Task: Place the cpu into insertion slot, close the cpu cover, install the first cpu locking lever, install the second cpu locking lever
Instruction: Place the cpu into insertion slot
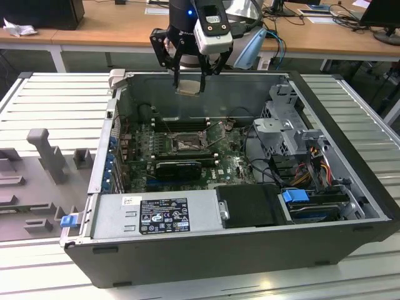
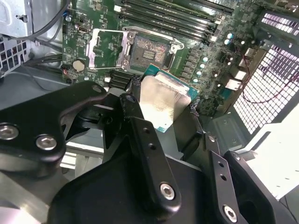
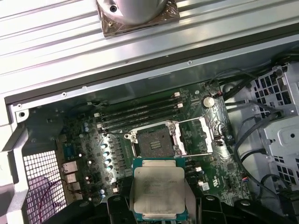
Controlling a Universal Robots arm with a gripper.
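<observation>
My gripper (image 1: pixel 189 82) hangs above the open computer case, over its motherboard, shut on the cpu (image 1: pixel 189 88). In both wrist views the cpu (image 2: pixel 163 103) (image 3: pixel 159 189) shows its pale silvery top, clamped flat by its edges between the black fingers (image 2: pixel 135 119). The insertion slot (image 1: pixel 185 144) (image 2: pixel 150 49) (image 3: pixel 154 140) lies on the green motherboard below, dark centre bare. Beside it the cpu cover (image 2: pixel 108 50) (image 3: pixel 196 136) is swung open, a silvery frame with a square window. The cpu is well above the slot and touches nothing else.
Long black memory slots (image 3: pixel 140 112) run next to the socket on its far side. A drive cage (image 1: pixel 284 134) with cables (image 1: pixel 312 162) fills the exterior view's right, and a power supply (image 1: pixel 156 215) the near side. The case walls (image 1: pixel 250 84) ring the board. A grey fixture (image 1: pixel 44 153) stands outside.
</observation>
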